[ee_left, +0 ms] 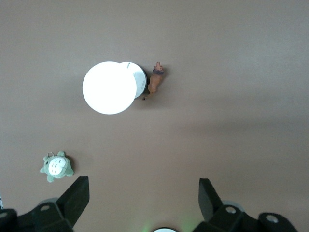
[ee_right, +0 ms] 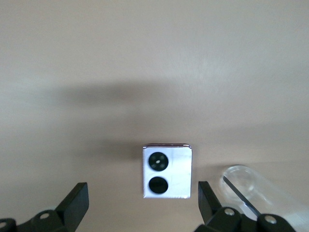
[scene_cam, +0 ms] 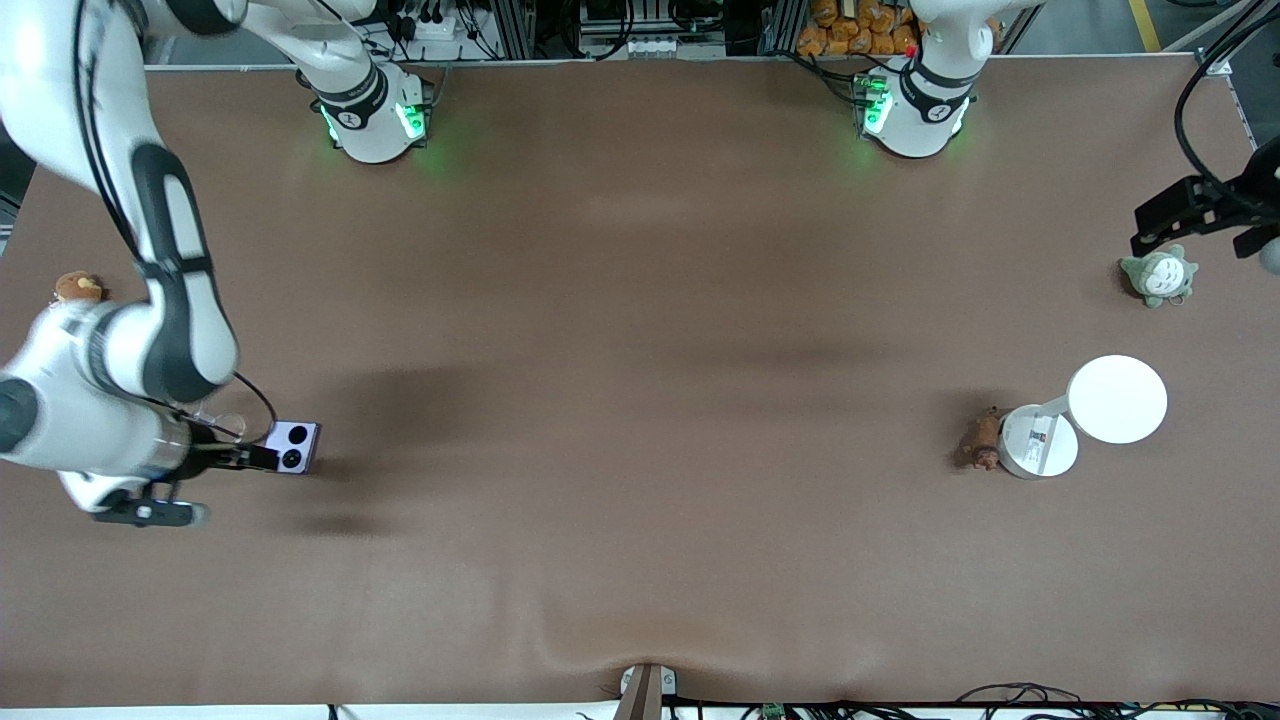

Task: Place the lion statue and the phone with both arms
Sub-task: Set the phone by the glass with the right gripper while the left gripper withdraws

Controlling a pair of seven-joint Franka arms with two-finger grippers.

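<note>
Phone lies flat on the table near the right arm's end, below the wide-open right gripper's fingers. Lion stands beside a white lamp toward the left arm's end. Left gripper hangs open above.

Phone (lavender) beside right hand

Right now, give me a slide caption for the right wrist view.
Open right gripper hovers over the lavender phone lying camera-side up on the brown table, a clear tube beside it.
</note>
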